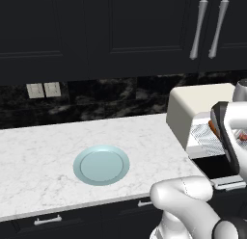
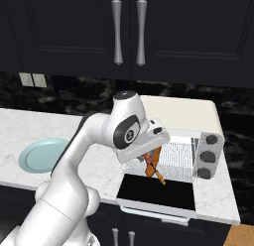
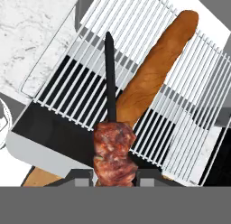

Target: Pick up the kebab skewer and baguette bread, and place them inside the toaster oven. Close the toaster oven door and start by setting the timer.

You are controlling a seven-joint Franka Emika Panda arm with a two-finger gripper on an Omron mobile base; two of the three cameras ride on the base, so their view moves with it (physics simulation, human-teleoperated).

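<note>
skewer (image 3: 113, 151): lower end cut by frame | baguette (image 3: 155, 69): near end behind meat | oven (image 1: 202, 112): clipped at right edge

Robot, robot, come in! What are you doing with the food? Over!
Gripper shut on kebab skewer, above wire rack. Baguette bread on rack. Toaster oven door open. Nothing blocking.

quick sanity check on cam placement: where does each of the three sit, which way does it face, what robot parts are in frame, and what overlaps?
Left base view: behind-left, looking forward-down at counter, plate, toaster oven; arm lower right.
Right base view: behind-right, facing the oven's open door; arm lower left.
Hand view: on the hand, looking down at the rack; gripper shut on kebab skewer, over baguette bread.
Shared: oven, skewer, plate across base views.
</note>
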